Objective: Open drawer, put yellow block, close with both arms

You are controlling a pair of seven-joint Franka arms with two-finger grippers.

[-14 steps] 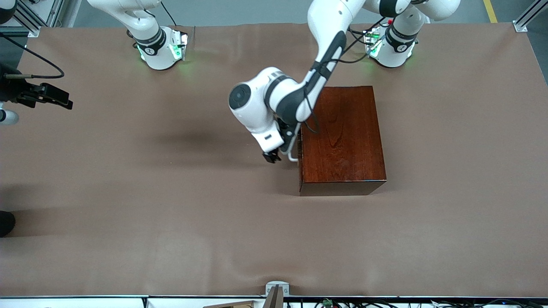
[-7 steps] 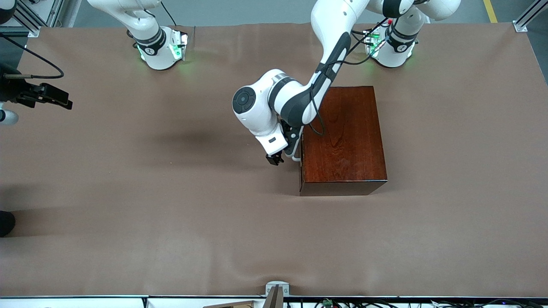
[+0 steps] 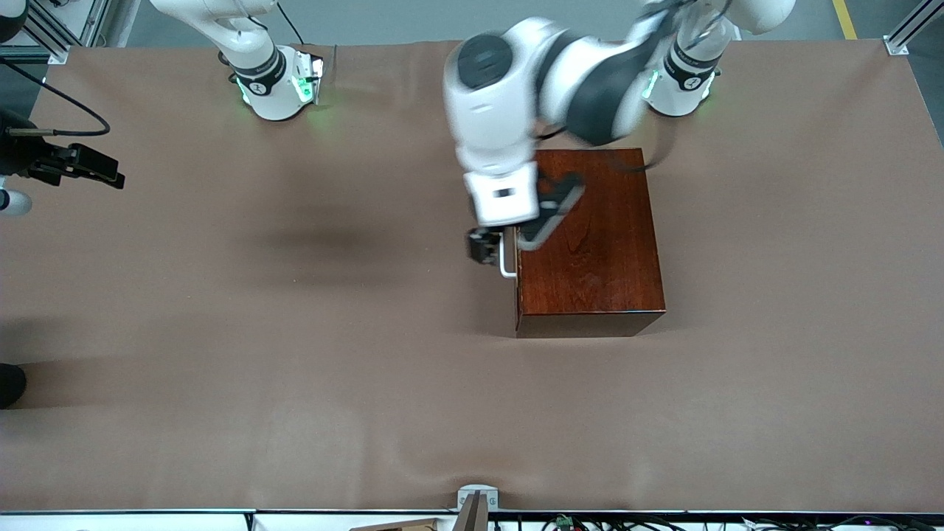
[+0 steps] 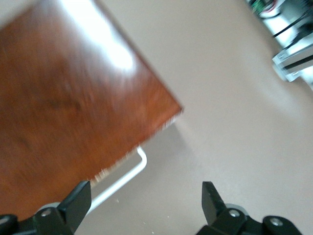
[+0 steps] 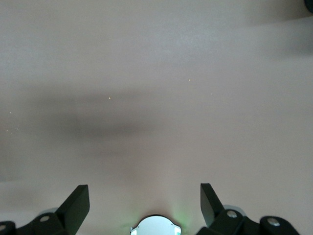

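The dark reddish-brown box [image 3: 590,236] [image 4: 73,98] stands toward the left arm's end of the table. Its drawer is pushed in, and the white bar handle [image 3: 506,264] [image 4: 122,176] faces the right arm's end. My left gripper [image 3: 483,247] [image 4: 145,191] hangs open in front of the drawer, high above the handle, with nothing between its fingers. Both fingertips are well above the bar. My right gripper [image 3: 110,177] [image 5: 144,191] waits open over the right arm's end of the table. The yellow block is out of view.
A brown cloth [image 3: 295,369] covers the table. The green-lit right arm base [image 3: 276,85] [image 5: 156,226] and left arm base [image 3: 682,81] stand along the edge farthest from the front camera. A small mount [image 3: 476,501] sits at the nearest edge.
The left arm has swung its wrist upward and toward the bases, fast enough to blur. Its gripper has risen well above the handle. The right arm has not moved.
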